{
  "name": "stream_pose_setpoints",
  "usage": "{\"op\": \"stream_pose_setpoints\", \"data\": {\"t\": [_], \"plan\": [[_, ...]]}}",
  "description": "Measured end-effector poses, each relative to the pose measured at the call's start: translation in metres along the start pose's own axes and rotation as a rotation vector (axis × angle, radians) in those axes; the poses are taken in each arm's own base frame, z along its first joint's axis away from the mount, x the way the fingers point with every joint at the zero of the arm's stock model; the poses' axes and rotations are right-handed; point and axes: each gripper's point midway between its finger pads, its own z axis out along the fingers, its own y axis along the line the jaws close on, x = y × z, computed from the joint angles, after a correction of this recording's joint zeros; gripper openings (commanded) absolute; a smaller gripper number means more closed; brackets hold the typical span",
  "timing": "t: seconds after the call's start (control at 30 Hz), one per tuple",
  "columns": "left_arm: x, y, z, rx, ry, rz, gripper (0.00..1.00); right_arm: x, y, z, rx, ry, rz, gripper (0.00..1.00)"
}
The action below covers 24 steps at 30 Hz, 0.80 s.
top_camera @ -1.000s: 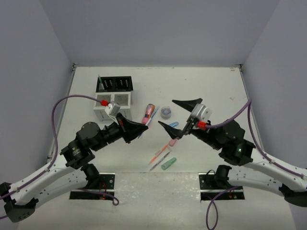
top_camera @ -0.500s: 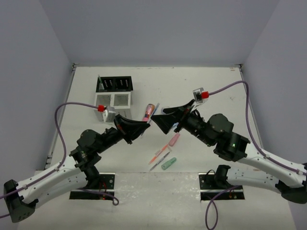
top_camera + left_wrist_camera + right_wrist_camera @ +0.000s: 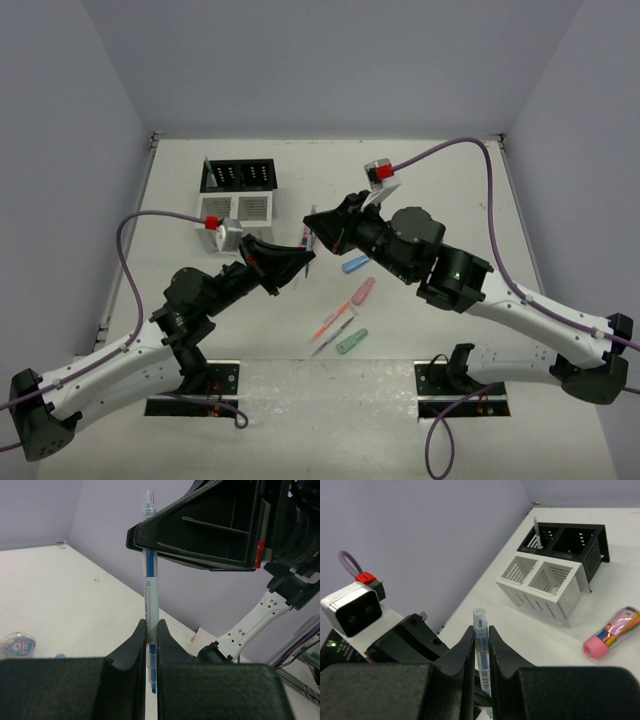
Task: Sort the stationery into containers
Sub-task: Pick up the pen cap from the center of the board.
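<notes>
The left jaws are pressed tight on a blue pen (image 3: pixel 150 605), pinching its lower part. The right jaws pinch the same pen (image 3: pixel 481 650) higher up. So both arms hold one pen, up in the air over the middle of the table (image 3: pixel 450 190). The pen's clear tip pokes out past the right jaws.

Just under and beside them lie a pink patterned tube (image 3: pixel 612 632) and a small round roll (image 3: pixel 17 644). A bit nearer the arms lie a blue capsule (image 3: pixel 355 265) and a pink capsule (image 3: pixel 362 292). Nearer again are an orange pen (image 3: pixel 335 322), a grey pen (image 3: pixel 332 338) and a green capsule (image 3: pixel 351 342).

On the far left side of the table stands the white box (image 3: pixel 545 587) with two parts. The black rack (image 3: pixel 570 540) is joined on behind it. One thin pen (image 3: pixel 536 530) stands up in the black rack.
</notes>
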Motion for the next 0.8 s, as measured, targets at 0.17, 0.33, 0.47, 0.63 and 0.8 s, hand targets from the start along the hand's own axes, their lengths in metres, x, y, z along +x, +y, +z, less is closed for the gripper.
{"op": "stream_pose_setpoints", "data": {"t": [0.17,0.33,0.47,0.63,0.8], "plan": [[0.011,0.012,0.004,-0.052,0.051,0.017,0.02,0.008,-0.012,0.008,0.056,0.031,-0.059,0.00],[0.014,0.016,0.011,-0.077,0.104,0.038,0.07,0.008,-0.016,0.009,0.073,0.040,-0.098,0.00],[0.011,0.014,0.014,-0.076,0.119,0.057,0.19,0.005,-0.014,0.008,0.068,0.041,-0.123,0.00],[0.011,0.010,0.015,-0.056,0.135,0.074,0.19,0.012,-0.006,0.013,0.042,0.070,-0.138,0.00],[0.017,0.014,0.013,-0.069,0.158,0.072,0.20,0.019,-0.008,0.015,0.045,0.093,-0.160,0.00]]}}
